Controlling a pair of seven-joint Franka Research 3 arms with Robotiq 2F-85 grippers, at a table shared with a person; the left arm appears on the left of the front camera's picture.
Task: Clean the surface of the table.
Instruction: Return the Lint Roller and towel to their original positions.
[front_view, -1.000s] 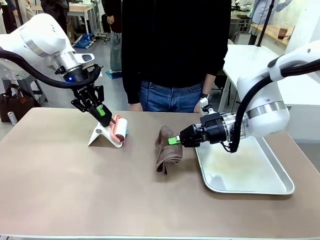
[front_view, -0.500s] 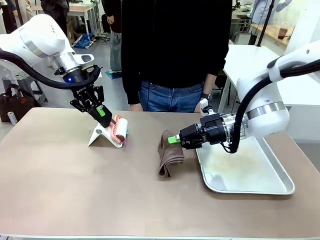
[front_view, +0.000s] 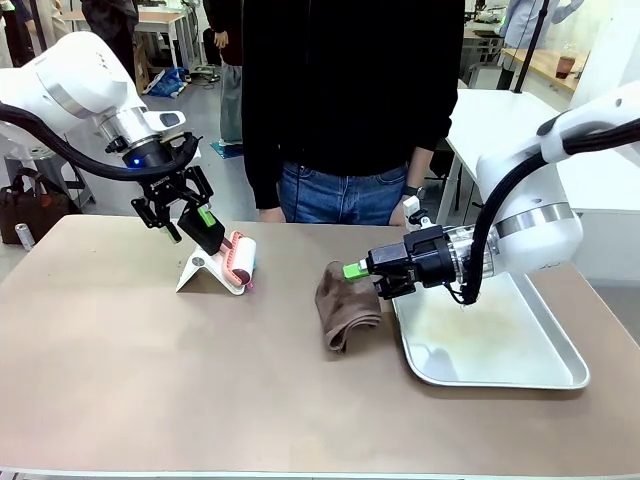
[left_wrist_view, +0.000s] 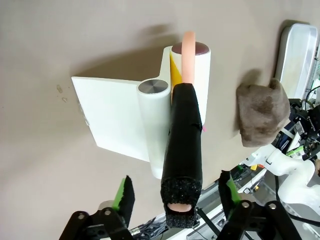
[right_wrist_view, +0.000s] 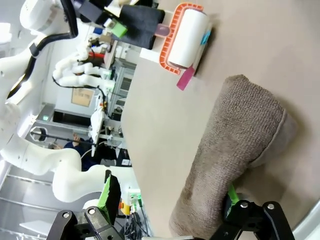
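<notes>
The taupe surface (front_view: 150, 380) spans the whole front view, its near half bare. On its right side lies a shiny metal tray (front_view: 500, 345), and just beside the tray's left edge sits a folded brown cloth (front_view: 345, 305). The right gripper (front_view: 352, 271) reaches in low from the right, above the tray's far-left corner, with its green pads at the cloth's upper edge; in the right wrist view its fingers (right_wrist_view: 111, 194) stand wide apart, with the cloth (right_wrist_view: 235, 150) lying between them and nothing clamped (whether a pad touches the fabric I cannot tell).

Farther back and to the left, a lint roller (front_view: 238, 260) rests in its white stand (front_view: 200, 272) on the surface. The left gripper (front_view: 196, 225) hangs just above the roller's black foam handle (left_wrist_view: 184, 150). From the left wrist view the fingers (left_wrist_view: 125, 195) are spread well clear on either side of the handle, gripping nothing.

At the far edge a person (front_view: 350, 100) in a dark top and jeans stands facing the surface.
</notes>
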